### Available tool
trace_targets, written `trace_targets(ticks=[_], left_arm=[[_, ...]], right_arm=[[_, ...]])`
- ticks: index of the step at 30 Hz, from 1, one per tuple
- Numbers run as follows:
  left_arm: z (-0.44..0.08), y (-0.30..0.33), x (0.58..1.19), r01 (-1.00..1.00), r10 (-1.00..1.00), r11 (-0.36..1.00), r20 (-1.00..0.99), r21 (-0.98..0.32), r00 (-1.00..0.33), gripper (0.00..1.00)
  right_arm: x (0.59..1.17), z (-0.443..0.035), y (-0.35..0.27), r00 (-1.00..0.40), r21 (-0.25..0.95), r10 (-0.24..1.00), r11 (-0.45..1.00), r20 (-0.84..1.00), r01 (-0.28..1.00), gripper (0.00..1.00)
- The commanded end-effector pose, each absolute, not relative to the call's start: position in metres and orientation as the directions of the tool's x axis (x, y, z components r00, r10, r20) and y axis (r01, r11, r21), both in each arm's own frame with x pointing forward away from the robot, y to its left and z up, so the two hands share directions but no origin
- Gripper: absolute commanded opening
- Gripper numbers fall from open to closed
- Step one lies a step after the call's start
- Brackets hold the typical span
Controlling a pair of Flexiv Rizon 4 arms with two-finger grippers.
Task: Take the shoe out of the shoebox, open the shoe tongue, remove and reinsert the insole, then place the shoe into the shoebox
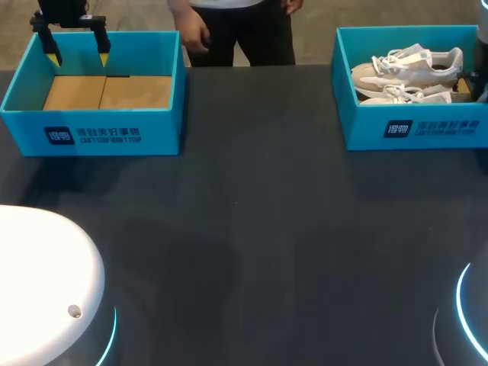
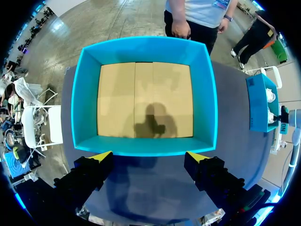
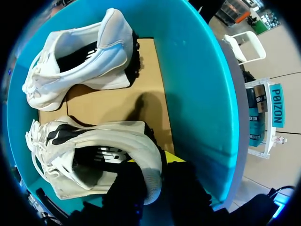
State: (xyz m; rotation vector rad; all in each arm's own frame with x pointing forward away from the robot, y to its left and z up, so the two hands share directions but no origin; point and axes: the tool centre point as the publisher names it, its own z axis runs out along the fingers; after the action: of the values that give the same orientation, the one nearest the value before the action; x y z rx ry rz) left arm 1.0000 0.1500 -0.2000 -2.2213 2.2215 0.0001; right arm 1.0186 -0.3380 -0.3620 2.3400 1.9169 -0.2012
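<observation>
Two white shoes lie in the blue shoebox (image 1: 412, 126) at the table's far right, one (image 1: 408, 67) behind the other (image 1: 404, 95). In the right wrist view my right gripper (image 3: 153, 176) is shut on the heel of the near shoe (image 3: 94, 141), one finger inside the collar and one outside. The far shoe (image 3: 80, 56) stands upright on the cardboard floor. My left gripper (image 1: 76, 47) hangs open above the empty blue box (image 1: 91, 126) at the far left. Its yellow tips hang side by side well above that box.
The dark table (image 1: 259, 213) stretches between the two boxes. A white rounded robot base (image 1: 38, 282) sits at the front left. A blue-lit ring (image 1: 467, 305) shows at the front right corner.
</observation>
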Motion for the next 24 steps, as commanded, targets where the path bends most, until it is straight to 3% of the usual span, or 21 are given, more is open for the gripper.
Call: trace_targets(ticks=[1, 24], left_arm=[[-0.200, 0.150, 1.000, -1.000, -1.000, 0.000, 0.000, 0.000, 0.000, 1.00], [-0.200, 0.150, 1.000, -1.000, -1.000, 0.000, 0.000, 0.000, 0.000, 1.00]], right_arm=[[1.018, -0.354, -0.333, 0.195, -0.016, 0.966, -0.200, -0.168, 0.980, 0.00], [1.013, -0.232, -0.322, 0.197, 0.030, 0.954, -0.195, -0.224, 0.980, 0.00]])
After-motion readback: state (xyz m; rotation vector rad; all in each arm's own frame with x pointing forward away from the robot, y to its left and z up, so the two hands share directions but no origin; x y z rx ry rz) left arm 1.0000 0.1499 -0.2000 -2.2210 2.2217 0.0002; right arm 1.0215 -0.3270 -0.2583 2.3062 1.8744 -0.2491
